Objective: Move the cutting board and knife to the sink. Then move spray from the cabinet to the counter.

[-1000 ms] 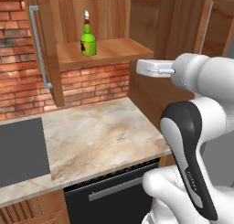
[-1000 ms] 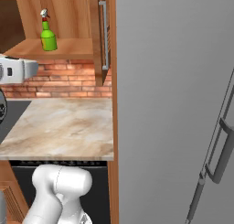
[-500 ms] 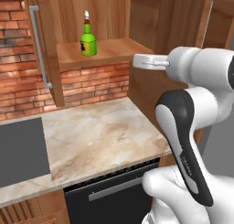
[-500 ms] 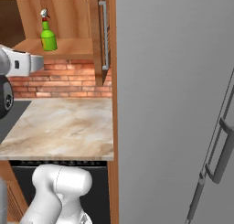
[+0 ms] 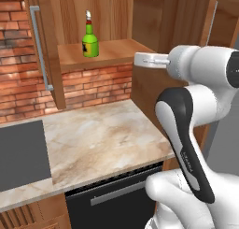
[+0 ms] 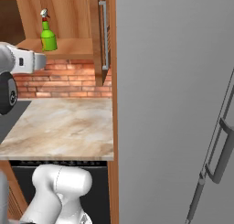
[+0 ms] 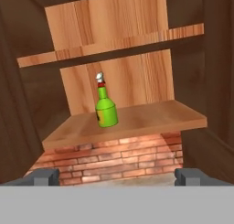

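**Hand view on the spray: reach under way, bottle not yet taken**

Hand view: spray (image 7: 105, 108) stands upright on the cabinet (image 7: 109, 24) shelf, left of centre, near the shelf's front edge. Gripper (image 7: 118, 177) spread wide, one dark fingertip (image 7: 43, 176) at 7 o'clock and the other at 5 o'clock, nothing between them. Bottle well apart from the tips, at about 12 o'clock from the gap.

Left base view: spray (image 5: 90, 39) at 11 o'clock on the shelf; the arm's hand end points toward it from the right, clear of the shelf edge. Counter (image 5: 100, 141) below is bare marbled stone. A dark grey surface at 9 o'clock is probably the sink surround; basin, board and knife are out of frame, so the first half of the task can't be checked from here.

Right base view: spray (image 6: 47, 34) at 11 o'clock, wrist at 9 o'clock. It adds the cabinet's bar handle (image 6: 104, 35) and a tall grey fridge (image 6: 173, 104) on the right.

Judgement: spray step just beginning; grasp, lift and set-down remain.
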Robot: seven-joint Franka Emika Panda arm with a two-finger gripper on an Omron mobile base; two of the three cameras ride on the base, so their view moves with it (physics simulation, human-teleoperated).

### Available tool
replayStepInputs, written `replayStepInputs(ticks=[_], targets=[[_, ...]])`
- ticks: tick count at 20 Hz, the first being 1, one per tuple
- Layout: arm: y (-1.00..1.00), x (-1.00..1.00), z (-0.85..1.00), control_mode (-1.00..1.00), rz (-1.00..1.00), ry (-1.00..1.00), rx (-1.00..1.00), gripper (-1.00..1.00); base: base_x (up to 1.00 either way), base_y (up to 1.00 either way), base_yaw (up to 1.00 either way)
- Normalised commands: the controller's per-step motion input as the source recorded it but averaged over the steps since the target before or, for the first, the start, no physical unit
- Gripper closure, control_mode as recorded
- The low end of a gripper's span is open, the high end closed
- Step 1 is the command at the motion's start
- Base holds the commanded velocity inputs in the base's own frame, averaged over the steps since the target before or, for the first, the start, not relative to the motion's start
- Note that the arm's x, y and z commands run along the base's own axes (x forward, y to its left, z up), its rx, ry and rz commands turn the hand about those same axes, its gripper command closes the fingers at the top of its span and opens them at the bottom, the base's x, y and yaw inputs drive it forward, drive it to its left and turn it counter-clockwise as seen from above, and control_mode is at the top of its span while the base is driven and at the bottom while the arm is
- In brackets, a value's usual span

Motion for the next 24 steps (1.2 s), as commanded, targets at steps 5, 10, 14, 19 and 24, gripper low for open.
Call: replayStepInputs(ticks=[5,10,14,19,24], targets=[[0.0,0.25,0.0,-1.0,0.0,0.0,0.0,-1.0,0.0,0.0,0.0],[0.0,0.35,0.06,-1.0,0.0,0.0,0.0,-1.0,0.0,0.0,0.0],[0.03,0.4,0.2,-1.0,0.0,0.02,0.0,-1.0,0.0,0.0,0.0],[0.16,0.39,0.2,-1.0,0.0,0.05,-0.06,-1.0,0.0,0.0,0.0],[0.31,0.35,0.03,-1.0,0.0,0.1,-0.15,-1.0,0.0,0.0,0.0]])
